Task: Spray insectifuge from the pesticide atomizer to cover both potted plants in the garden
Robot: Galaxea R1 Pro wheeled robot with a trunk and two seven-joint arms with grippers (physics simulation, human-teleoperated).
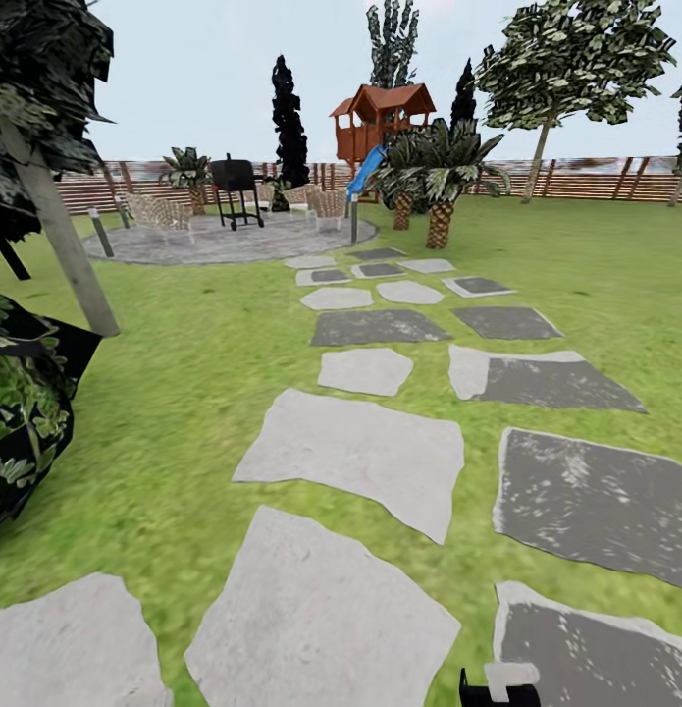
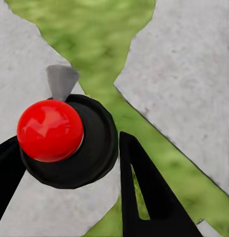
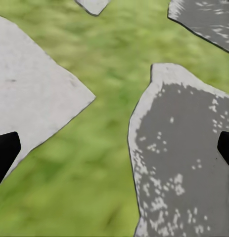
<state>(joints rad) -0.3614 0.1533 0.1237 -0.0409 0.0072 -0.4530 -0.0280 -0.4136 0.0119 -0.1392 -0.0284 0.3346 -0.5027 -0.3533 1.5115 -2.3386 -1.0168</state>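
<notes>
Even, bright daylight comes from a pale sky (image 1: 203,69), with no sharp cast shadows on the lawn (image 1: 183,393). A soft white glint sits on the red ball (image 2: 49,129) between the left fingers (image 2: 144,192). Grass between the right fingers (image 3: 4,157) is smeared and soft. Distant fence (image 1: 586,177) and trees look coarse and blocky.

I can read no writing, label, brand, number or sign anywhere in front of me.
</notes>
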